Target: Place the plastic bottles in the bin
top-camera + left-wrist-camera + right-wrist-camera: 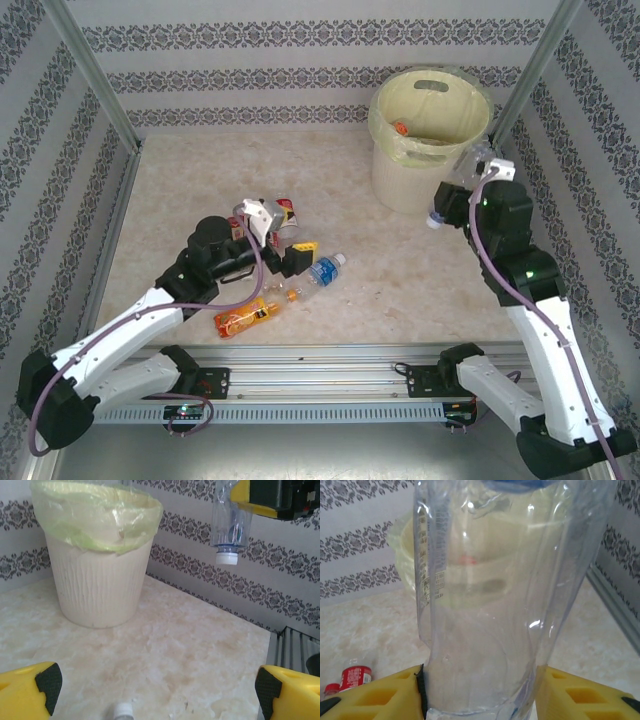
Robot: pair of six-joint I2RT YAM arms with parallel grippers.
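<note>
The right end effector (465,190), pinching a clear bottle (485,605) (cap down), should carry it fully over the bin (381,122) before letting go.

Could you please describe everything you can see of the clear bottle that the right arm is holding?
The clear bottle is thin see-through plastic with faint print down one side and a white cap. The right gripper clamps its body between yellow fingers. It hangs cap-down in the air beside the bin, above the table, touching nothing else.
</note>
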